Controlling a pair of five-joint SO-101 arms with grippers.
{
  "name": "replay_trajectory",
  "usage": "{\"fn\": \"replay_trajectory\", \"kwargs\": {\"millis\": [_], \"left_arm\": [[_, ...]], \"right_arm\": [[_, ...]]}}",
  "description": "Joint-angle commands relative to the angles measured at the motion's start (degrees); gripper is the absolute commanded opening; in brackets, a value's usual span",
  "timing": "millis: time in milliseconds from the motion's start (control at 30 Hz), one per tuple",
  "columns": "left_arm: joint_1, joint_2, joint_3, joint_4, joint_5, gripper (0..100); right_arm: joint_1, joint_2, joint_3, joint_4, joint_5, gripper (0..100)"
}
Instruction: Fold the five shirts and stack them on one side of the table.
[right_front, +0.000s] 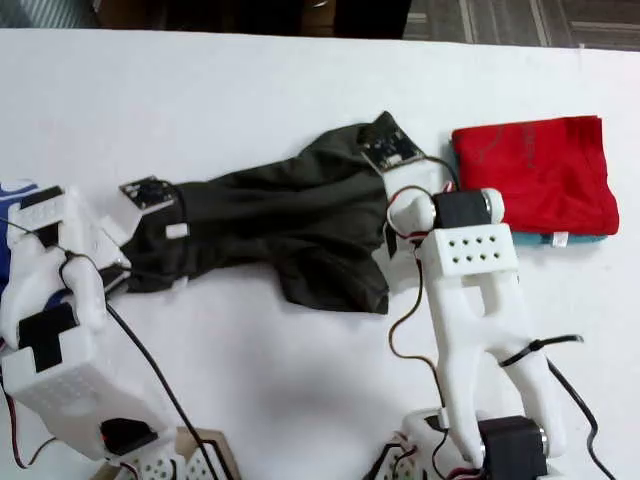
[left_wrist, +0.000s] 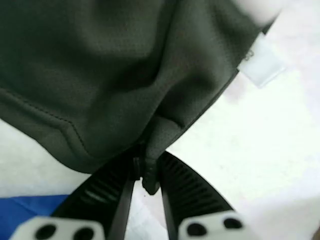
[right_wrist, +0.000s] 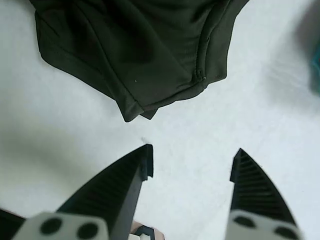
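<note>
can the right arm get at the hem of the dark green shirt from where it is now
Probably yes: the right pincer hangs open just short of the dark green fabric shirt, with nothing but bare white table between them.

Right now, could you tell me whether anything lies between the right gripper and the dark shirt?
Nothing visible does. The open right gripper hangs over the bare white table, and the dark shirt has its hem just ahead of the fingertips, with only tabletop between them.
</note>
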Motion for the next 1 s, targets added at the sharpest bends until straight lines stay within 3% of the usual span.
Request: {"fn": "replay_trajectory", "kwargs": {"millis": [0,367,700,967], "left_arm": [[-0.4,-1.7,-0.6,3.3,-0.5,2],[-0.7,-14.1,0.0,8.1,-0.4,2],[-0.4,-15.3,-0.5,7.4,3.5,3],[-0.7,-15.5,0.0,5.5,3.9,3]], "right_arm": [[0.2,-2.2,1.6,-3.2,-0.1,25.5],[-12.3,-2.0,4.7,-6.2,2.6,25.8],[-10.0,-1.7,14.5,-12.3,3.6,25.8],[-6.5,14.9,13.5,-31.8,3.2,25.7]]}}
